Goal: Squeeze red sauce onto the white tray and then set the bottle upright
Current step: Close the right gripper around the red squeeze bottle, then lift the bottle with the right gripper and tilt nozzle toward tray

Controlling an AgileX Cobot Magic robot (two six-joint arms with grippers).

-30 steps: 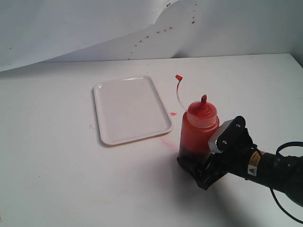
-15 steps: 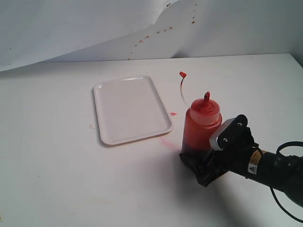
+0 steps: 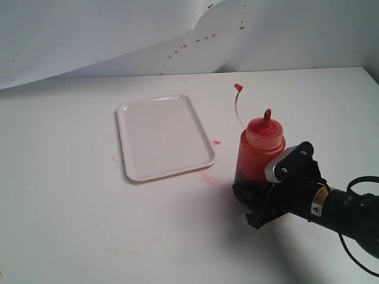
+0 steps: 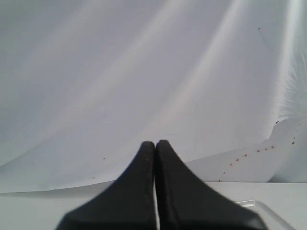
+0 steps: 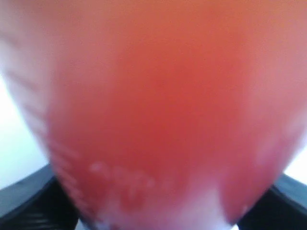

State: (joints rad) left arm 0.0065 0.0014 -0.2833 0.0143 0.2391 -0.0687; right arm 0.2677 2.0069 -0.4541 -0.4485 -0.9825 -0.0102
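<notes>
The bottle [image 3: 259, 151] is soft translucent plastic, so expect its wall to give under pressure. It looks well filled with red sauce [image 3: 251, 164], so I judge it fairly heavy and bottom-weighted. The smooth wall may slip. Take hold low to mid on the cylinder, below the domed cap. Keep clear of the nozzle tip [image 3: 267, 112] and the tethered cap [image 3: 238, 87], which hangs open.

The bottle is toward the worktop's [image 3: 71, 207] right edge, near the white tray [image 3: 121, 136] and on the side of it toward that edge. The tray looks clean.

Your right tool [image 3: 247, 206] is at the bottle's base, with one jaw on either side of it. The base is hidden, so you cannot tell whether the jaws press or only flank it. Your left tool [image 4: 154, 158] is closed on nothing and away from the bottle.
</notes>
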